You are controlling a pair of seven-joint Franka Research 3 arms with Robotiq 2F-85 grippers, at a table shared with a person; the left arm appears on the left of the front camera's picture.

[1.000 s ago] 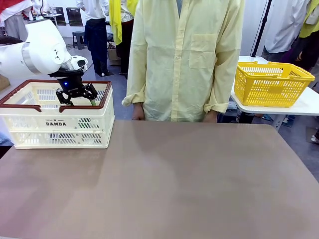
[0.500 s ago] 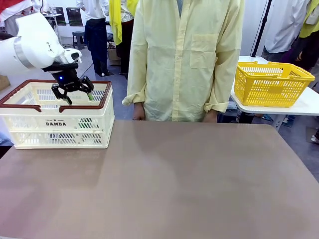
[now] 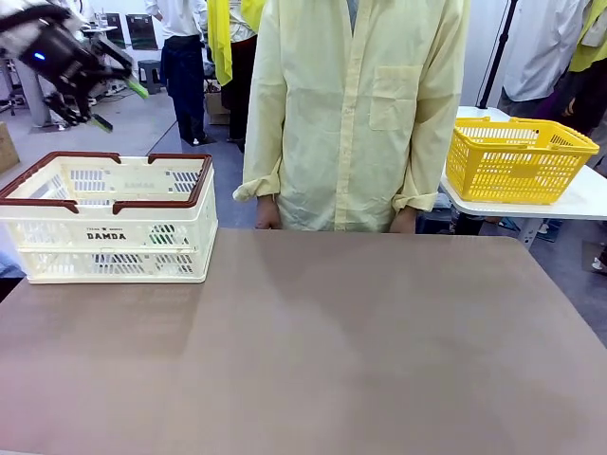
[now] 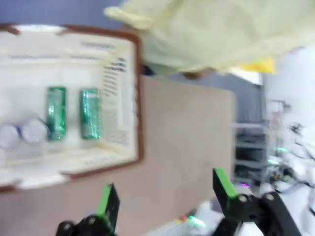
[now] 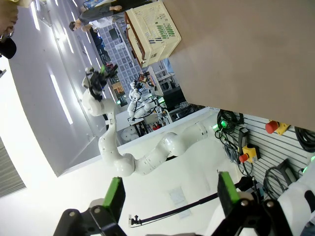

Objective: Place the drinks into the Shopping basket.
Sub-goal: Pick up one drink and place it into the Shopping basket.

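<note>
From the front my left gripper (image 3: 95, 81) hangs wide open and empty above the DAMDA Shopping basket (image 3: 109, 220); my left wrist sees two green cans (image 4: 74, 113) lying in that basket ahead of my fingers; my right gripper (image 5: 170, 191) gapes empty too.

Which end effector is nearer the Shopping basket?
Left. The left end effector hangs open above the Shopping basket; the right end effector, also open, is far across the table.

Brown table (image 3: 360, 351) with Shopping basket (image 3: 109, 237) at its left
</note>
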